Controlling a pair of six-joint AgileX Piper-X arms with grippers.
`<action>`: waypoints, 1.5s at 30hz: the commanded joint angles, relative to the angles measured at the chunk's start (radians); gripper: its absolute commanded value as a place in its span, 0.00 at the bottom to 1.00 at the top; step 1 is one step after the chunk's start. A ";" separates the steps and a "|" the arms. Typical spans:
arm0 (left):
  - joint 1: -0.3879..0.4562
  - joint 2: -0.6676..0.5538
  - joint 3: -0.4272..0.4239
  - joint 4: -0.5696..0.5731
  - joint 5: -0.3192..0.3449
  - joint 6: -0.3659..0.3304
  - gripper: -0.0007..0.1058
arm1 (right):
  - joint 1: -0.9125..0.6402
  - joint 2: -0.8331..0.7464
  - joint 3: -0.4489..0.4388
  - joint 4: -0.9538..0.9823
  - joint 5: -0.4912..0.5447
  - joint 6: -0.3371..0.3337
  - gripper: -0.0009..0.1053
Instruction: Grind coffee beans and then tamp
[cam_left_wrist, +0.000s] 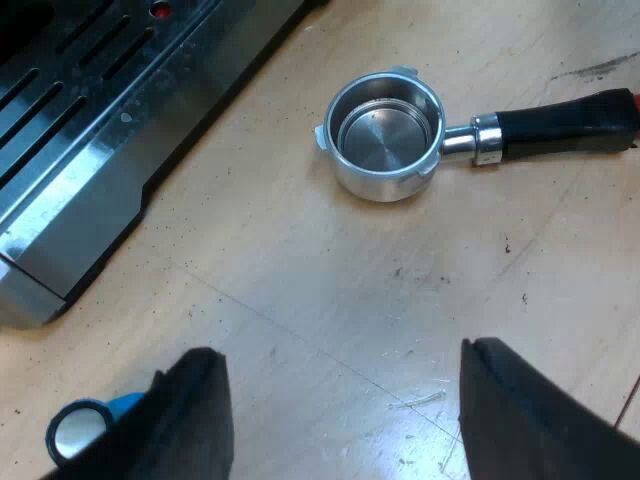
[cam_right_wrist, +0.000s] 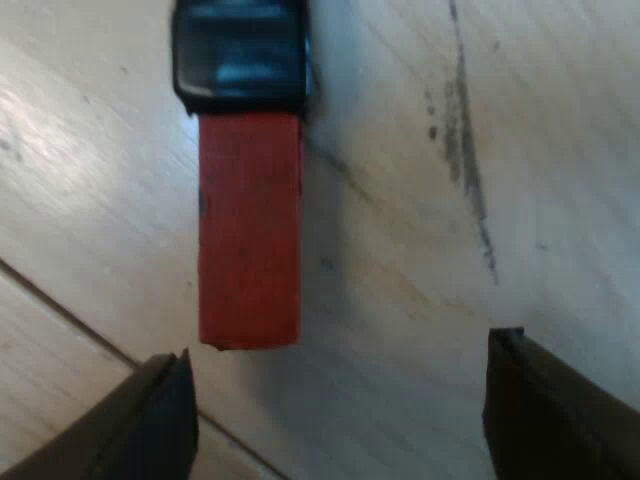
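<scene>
Steel holder (cam_left_wrist: 385, 135) lies loose and empty on the desk (cam_left_wrist: 300, 300); our left gripper (cam_left_wrist: 340, 370) and right gripper (cam_right_wrist: 340, 365) stand wide open, holding nothing, so we judge grasping its red-ended handle (cam_right_wrist: 250, 230) comes first.

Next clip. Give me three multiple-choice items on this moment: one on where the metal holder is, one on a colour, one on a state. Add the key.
1. Where is the metal holder?
A) locked into the machine's front
B) lying loose on the wooden table
C) held in a gripper

2. What colour is the end of the handle?
A) red
B) green
C) white

3. How is the holder's basket?
A) heaped with grounds
B) empty
C) full of water

Key:
1 B: it lies on the table near the espresso machine, with no fingers on it.
2 A: the red end lies on the table under the open right gripper.
3 B: the basket's bare, shiny metal floor shows.
</scene>
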 joint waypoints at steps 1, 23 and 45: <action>-0.005 0.002 -0.002 -0.006 0.005 -0.001 0.50 | -0.001 -0.126 -0.090 0.092 0.043 -0.011 0.59; -0.005 -0.003 -0.199 0.207 -0.217 -0.096 0.50 | -0.001 -0.339 -0.100 -0.438 0.037 -0.294 0.59; 0.065 0.196 -0.206 0.140 -0.328 -0.235 0.70 | -0.001 -0.138 0.019 -0.794 -0.084 -0.387 0.70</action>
